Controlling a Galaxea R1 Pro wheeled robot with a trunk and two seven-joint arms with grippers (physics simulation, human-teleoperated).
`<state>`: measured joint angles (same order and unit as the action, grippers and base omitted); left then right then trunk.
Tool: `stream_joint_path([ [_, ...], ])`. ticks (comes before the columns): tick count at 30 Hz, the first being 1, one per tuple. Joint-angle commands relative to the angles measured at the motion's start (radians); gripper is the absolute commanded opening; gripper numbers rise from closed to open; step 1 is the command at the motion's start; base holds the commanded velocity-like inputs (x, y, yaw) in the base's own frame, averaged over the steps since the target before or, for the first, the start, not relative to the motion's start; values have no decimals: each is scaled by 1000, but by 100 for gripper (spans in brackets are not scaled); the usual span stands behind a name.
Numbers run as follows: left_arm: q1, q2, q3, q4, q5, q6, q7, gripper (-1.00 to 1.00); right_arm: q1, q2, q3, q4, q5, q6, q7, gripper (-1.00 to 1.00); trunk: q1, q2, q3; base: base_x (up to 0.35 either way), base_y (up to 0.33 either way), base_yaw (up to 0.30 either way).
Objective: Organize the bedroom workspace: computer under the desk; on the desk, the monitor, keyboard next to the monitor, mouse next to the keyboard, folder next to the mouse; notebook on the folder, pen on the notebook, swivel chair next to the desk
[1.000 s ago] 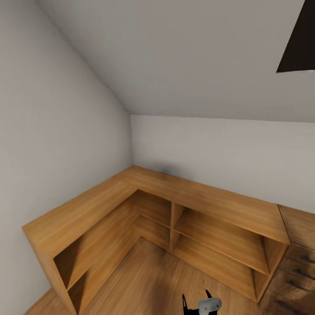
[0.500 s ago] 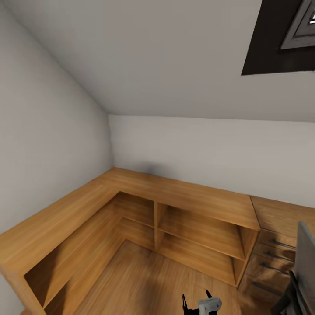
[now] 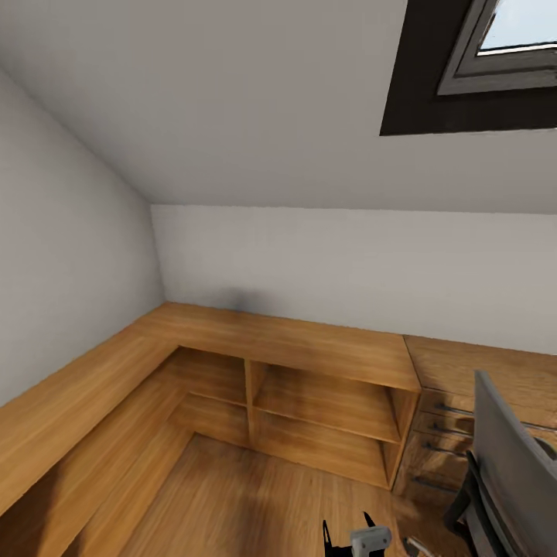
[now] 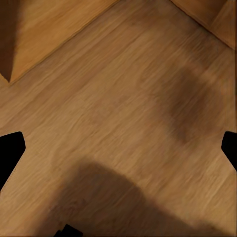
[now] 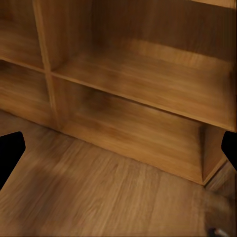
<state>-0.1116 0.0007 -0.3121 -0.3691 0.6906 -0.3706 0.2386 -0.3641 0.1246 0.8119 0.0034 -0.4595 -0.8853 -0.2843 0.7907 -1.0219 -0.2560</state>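
corner of wooden shelving, chair at the edge

while the low l-shaped light wooden shelf unit (image 3: pixel 309 363) runs along the white walls, the grey upholstered swivel chair (image 3: pixel 510 472) is seen at the head view's lower right, just beside a wooden drawer cabinet (image 3: pixel 456 402). a dark-framed skylight (image 3: pixel 495 54) is set in the sloped ceiling. left gripper (image 4: pixel 118 148) is held over bare wood floor (image 4: pixel 123 98), fingertips wide apart, nothing gripped. right gripper (image 5: pixel 118 148) is pointed at the shelf compartments, also spread wide & empty.
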Motion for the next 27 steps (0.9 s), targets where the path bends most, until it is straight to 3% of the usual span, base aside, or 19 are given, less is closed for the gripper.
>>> stream_joint_path([
  [1, 0, 1, -9, -1, 4, -4, 8, 100, -1, 1, 9, 1, -4, -2, -5, 100, 0, -1, -1, 142, 282, -295],
  [11, -1, 1, -9, -1, 4, -4, 8, 100, -1, 1, 9, 1, -4, -2, -5, 100, 0, -1, -1, 146, 275, -297],
  [27, -1, 1, -10, -1, 6, -4, 8, 100, -1, 1, 7, 1, -6, -2, -5, 100, 0, -1, -1, 15, 68, -298],
])
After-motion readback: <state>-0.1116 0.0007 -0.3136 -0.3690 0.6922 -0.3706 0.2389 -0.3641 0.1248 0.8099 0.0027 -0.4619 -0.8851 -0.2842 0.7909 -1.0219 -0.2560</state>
